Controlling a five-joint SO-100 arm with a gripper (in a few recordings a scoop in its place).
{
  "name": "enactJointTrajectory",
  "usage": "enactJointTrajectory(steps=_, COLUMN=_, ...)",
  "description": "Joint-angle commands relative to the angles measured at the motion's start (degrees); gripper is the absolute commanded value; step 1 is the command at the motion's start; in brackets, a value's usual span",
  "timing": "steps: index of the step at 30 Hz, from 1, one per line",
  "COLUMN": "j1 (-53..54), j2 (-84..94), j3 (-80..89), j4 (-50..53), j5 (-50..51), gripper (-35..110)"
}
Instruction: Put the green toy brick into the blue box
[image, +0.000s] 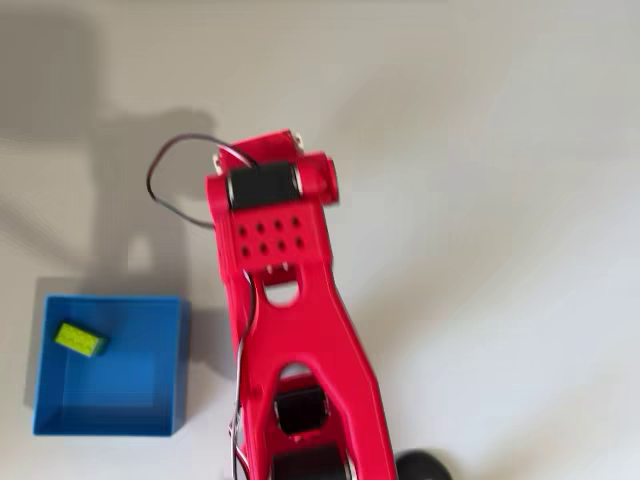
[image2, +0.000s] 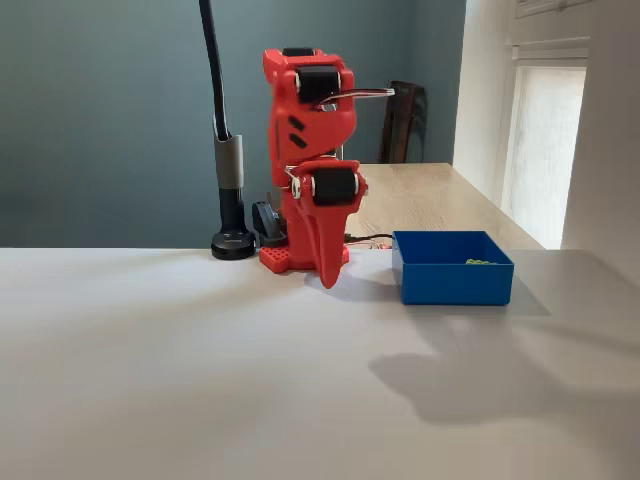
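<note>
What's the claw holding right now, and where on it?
Nothing. The claw hangs pointing down at the table, apart from the blue box, with nothing between its fingers. The green toy brick lies inside the box, near a corner.

The arm (image: 290, 330) is bright red plastic with black motor blocks, round holes, and a thin dark cable (image: 175, 190).

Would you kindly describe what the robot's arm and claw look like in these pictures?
The arm is bright red plastic with black motor blocks at its joints. A thin black cable loops from its upper end. The claw is red too, tapering to a point.
</note>
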Motion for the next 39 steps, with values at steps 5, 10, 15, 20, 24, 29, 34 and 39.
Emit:
enactJointTrajectory(steps=5, j1=0.97, j2=20.21, j3=14.59, j4=-2.72, j5=-0.18, gripper=0)
enactJointTrajectory(steps=10, j1=1.41, j2=30.15, j3=24.17, j4=-4.48, j5=-0.53, gripper=0)
enactJointTrajectory(steps=15, j1=3.08, j2=40.87, j3=34.1, j4=-5.27, j5=-0.53, gripper=0)
enactJointTrajectory(steps=20, j1=4.31, j2=52.29, j3=44.38, j4=-5.27, j5=-2.2, gripper=0)
enactJointTrajectory(steps=24, j1=4.39, j2=60.21, j3=50.63, j4=-5.19, j5=-3.08, gripper=0)
enactJointTrajectory(steps=29, j1=5.45, j2=66.71, j3=56.87, j4=-5.19, j5=-3.78, gripper=0)
enactJointTrajectory(steps=34, j1=5.71, j2=68.73, j3=57.04, j4=-5.27, j5=-3.34, gripper=0)
enactJointTrajectory(steps=39, j1=5.71, j2=68.73, j3=57.04, j4=-5.27, j5=-3.34, gripper=0)
